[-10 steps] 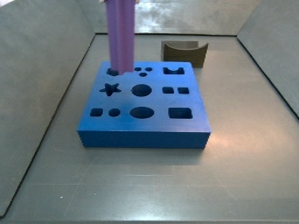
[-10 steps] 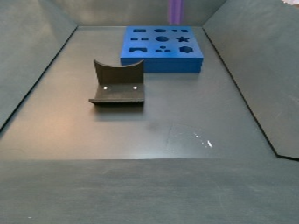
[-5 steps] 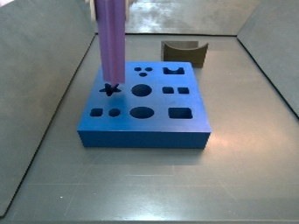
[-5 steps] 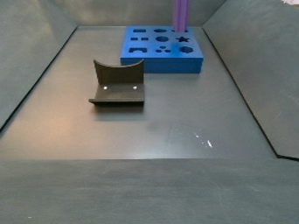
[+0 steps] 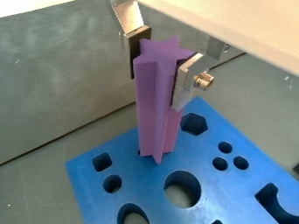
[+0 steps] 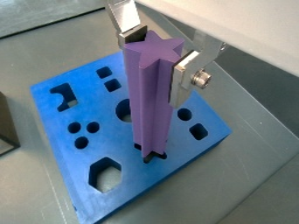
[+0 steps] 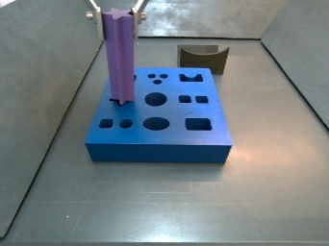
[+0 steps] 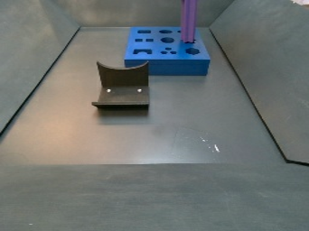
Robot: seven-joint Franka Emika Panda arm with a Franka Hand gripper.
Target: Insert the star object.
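Grey floor (image 8: 182, 135) with grey walls, star object (image 7: 119, 58) upright, long axis vertical, lower end just above blue block (image 7: 161, 130), gripper (image 5: 159, 63) clamped on its top.

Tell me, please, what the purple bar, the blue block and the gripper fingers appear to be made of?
The purple bar looks like matte plastic, possibly printed: uniform colour, no shine. It is held in the gripper with its lower end at the star hole. The blue block looks like similar matte plastic, with crisp hole edges. The fingers look like bare brushed metal: silver and reflective, with a screw showing.
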